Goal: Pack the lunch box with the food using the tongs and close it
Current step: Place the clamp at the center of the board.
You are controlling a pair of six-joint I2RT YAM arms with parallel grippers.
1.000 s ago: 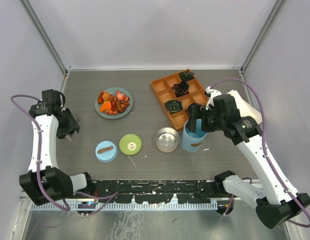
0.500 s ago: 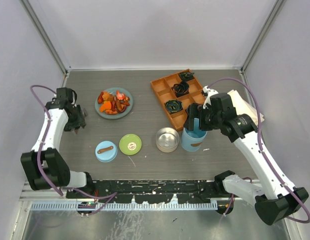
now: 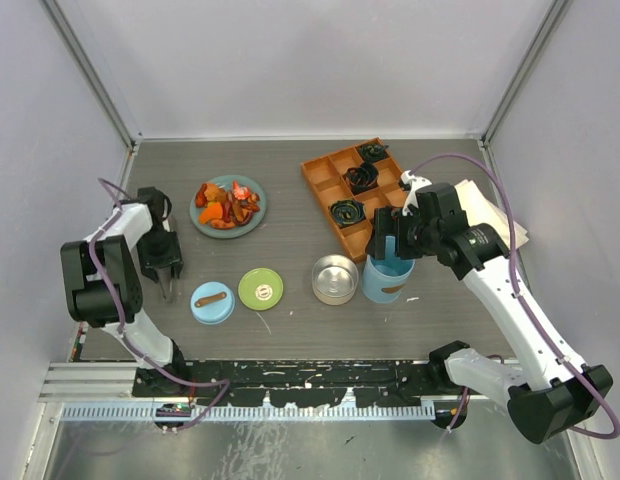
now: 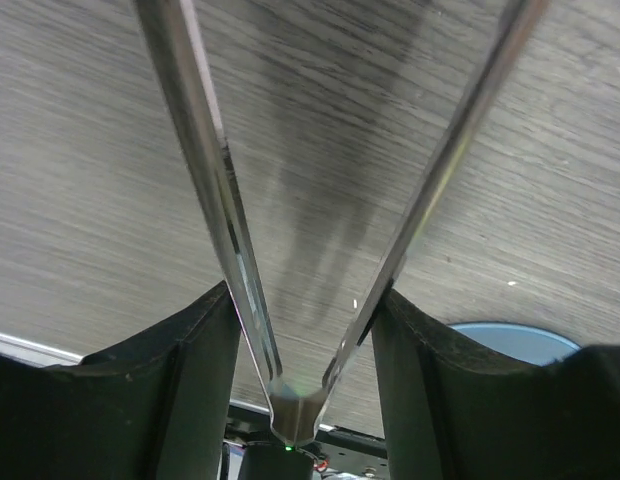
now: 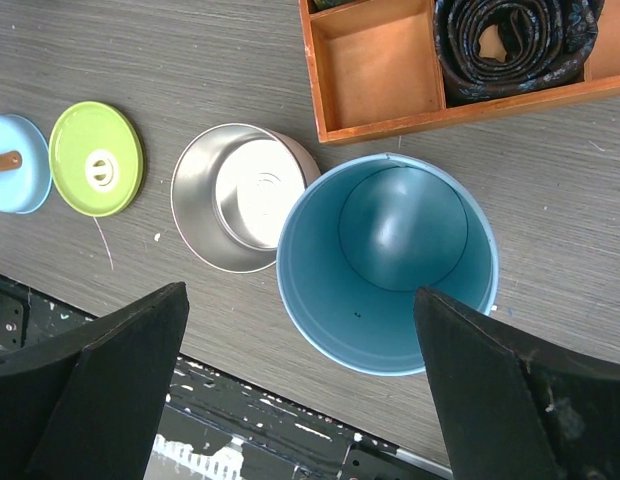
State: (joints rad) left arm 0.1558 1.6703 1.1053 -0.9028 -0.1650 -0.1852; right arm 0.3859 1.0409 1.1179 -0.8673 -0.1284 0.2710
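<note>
Slim metal tongs (image 4: 212,170) sit in my left gripper (image 4: 305,300), whose fingers press on both arms near the V; their joined end points at the near edge, just left of the blue lid (image 3: 212,302). The left gripper (image 3: 160,260) is half open around them. The food (image 3: 227,203), orange, red and brown chunks, lies on a teal plate (image 3: 252,222). The lunch box stands open: steel tin (image 5: 240,195), green lid (image 5: 95,158) and light-blue cylinder (image 5: 390,260), both vessels empty. My right gripper (image 5: 300,295) hangs open above the cylinder (image 3: 388,282), apart from it.
An orange compartment tray (image 3: 325,175) with black coils stands behind the cylinder, close to my right gripper (image 3: 390,240). The steel tin (image 3: 334,279) touches the cylinder's left side. Something white (image 3: 490,215) lies under the right arm. The side walls are close to both arms.
My left gripper has swung with the tongs from the left wall inward and turned, so the tongs' joined end now points at the near edge beside the blue lid. The right gripper edged slightly left.
</note>
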